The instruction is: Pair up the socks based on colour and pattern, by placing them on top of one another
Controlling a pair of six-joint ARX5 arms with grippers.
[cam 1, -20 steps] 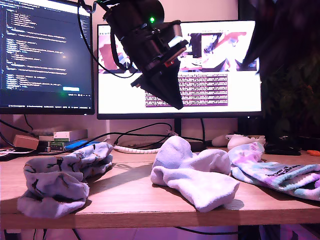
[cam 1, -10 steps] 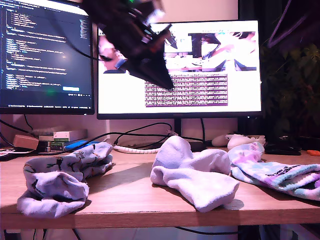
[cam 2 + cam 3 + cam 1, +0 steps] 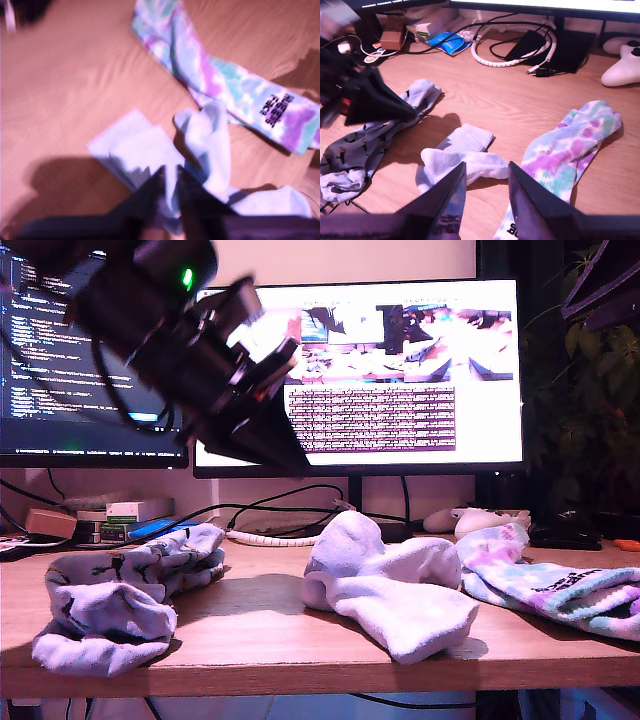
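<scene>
My first gripper [image 3: 285, 455] hangs in the air above the desk [image 3: 250, 635], up and toward the blue socks' side of the white socks [image 3: 390, 590]. Its jaws are pressed close together, and I see nothing held in them. Its own camera is blurred, but it looks down on the white socks [image 3: 205, 145]. My second gripper [image 3: 487, 200] is high up with its jaws spread and empty, looking over the whole desk.

All the socks are on the desk, in three groups by colour. The white socks lie in a loose heap, one overlapping the other. The blue socks [image 3: 120, 600] are bunched together just beside them, toward the exterior view's left. The tie-dye socks [image 3: 560, 585] touch the white heap on its other side. I cannot tell how squarely one tie-dye sock lies on the other.

As I judge it, the sorting is mostly done and I am between placements. Next I should check each group for a true overlap. The white heap looks crumpled, so I would come down on a free cuff, pinch only one layer, and lay it flat on its mate without dragging the tie-dye socks along.
</scene>
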